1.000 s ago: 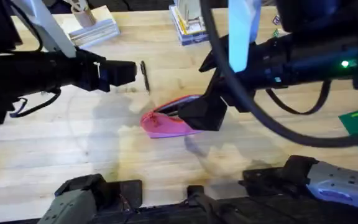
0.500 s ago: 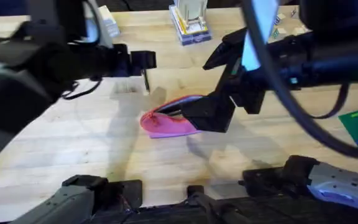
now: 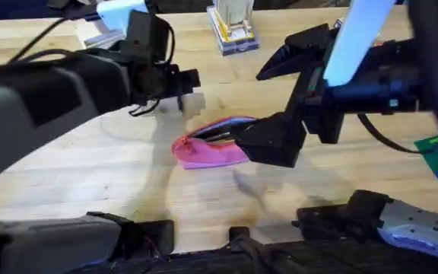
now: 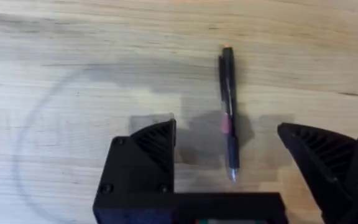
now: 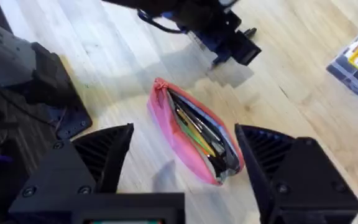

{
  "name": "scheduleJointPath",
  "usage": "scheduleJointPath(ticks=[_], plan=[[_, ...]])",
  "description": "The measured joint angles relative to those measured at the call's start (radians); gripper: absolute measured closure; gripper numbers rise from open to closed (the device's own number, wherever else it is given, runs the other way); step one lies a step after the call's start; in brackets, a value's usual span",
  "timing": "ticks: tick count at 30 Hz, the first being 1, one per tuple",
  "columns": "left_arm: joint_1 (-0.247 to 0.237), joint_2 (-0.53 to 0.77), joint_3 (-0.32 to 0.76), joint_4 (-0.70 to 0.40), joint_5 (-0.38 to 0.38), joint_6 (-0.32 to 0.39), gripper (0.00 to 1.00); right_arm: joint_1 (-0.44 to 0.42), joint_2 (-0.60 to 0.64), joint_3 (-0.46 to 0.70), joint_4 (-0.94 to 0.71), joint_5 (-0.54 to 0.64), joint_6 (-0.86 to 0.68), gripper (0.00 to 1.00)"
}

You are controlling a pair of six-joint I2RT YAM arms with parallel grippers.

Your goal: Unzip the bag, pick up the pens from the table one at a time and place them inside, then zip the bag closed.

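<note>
Now my left gripper (image 4: 229,168) hangs wide open astride the thin black stick pen (image 4: 227,112) lying on the light wooden table (image 4: 55,74). My right gripper (image 5: 185,155), equally spread, brackets the unzipped pink fabric pouch (image 5: 191,134), its contents visible from this wrist.

A pale wooden worktop (image 4: 73,74) is seen, marked with fine grain and plank seams, and on it a black pen (image 4: 228,112) banded in red at mid-barrel and tipped orange. The bag (image 5: 194,134) is shown in pink, multicoloured contents glimpsed inside, and both the left claw (image 4: 229,168) and right claw (image 5: 185,162) are coloured black.
</note>
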Motion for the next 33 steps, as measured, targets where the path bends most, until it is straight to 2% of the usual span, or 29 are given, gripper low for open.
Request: scheduleJointPath(ticks=[5, 11, 23, 24, 25, 30, 31, 33], plan=[[-0.04, 0.085, 0.0, 0.049, -0.059, -0.023, 0.005, 0.0, 0.0, 0.0, 0.0, 0.0, 0.0, 0.003], [-0.079, 0.14, 0.009, 0.064, -0.09, -0.029, 0.005, 0.0, 0.0, 0.0, 0.0, 0.0, 0.0, 0.003], [-0.08, 0.146, 0.015, 0.064, -0.092, -0.032, 0.01, 0.0, 0.0, 0.0, 0.0, 0.0, 0.003, 0.004], [-0.08, 0.146, 0.015, 0.065, -0.092, -0.033, 0.039, 0.0, 0.0, 0.0, 0.0, 0.0, 0.003, 0.004], [-0.08, 0.148, 0.015, 0.066, -0.093, -0.035, 0.117, 0.0, 0.0, 0.0, 0.0, 0.0, 0.003, 0.004], [-0.08, 0.152, 0.018, 0.076, -0.092, -0.04, 0.876, 0.0, 0.0, 0.0, 0.0, 0.0, 0.003, 0.004], [-0.082, 0.152, 0.02, 0.08, -0.093, -0.039, 0.935, 0.0, 0.0, 0.0, 0.0, 0.0, 0.003, 0.004], [-0.082, 0.152, 0.023, 0.08, -0.093, -0.039, 0.951, 0.0, 0.0, 0.0, 0.0, 0.0, 0.003, 0.004]])
